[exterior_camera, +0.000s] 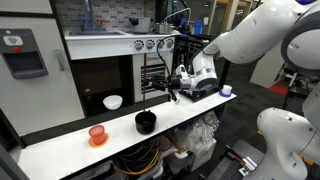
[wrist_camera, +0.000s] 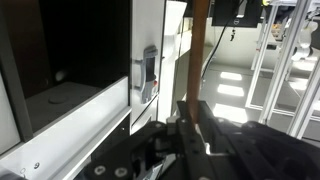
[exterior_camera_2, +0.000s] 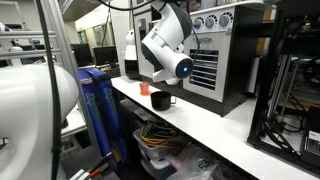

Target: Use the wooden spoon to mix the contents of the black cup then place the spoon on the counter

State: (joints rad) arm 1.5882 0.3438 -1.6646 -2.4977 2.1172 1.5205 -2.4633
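In the wrist view my gripper (wrist_camera: 195,108) is shut on the reddish-brown wooden spoon (wrist_camera: 200,50), whose slender handle runs from the jaws up to the top edge; its bowl end is out of view. In an exterior view the gripper (exterior_camera: 172,92) hangs above the white counter (exterior_camera: 70,148), a little to the right of and above the black cup (exterior_camera: 146,122). The black cup (exterior_camera_2: 161,100) also shows on the counter (exterior_camera_2: 215,130) below the arm, where the gripper itself is hard to make out. The cup's contents cannot be seen.
An orange-red translucent cup (exterior_camera: 97,135) stands near the black cup, and a white bowl (exterior_camera: 113,102) sits further back. A large dark open cabinet (exterior_camera: 105,75) rises behind the counter. A small blue-and-white object (exterior_camera: 226,90) is at the counter's far end.
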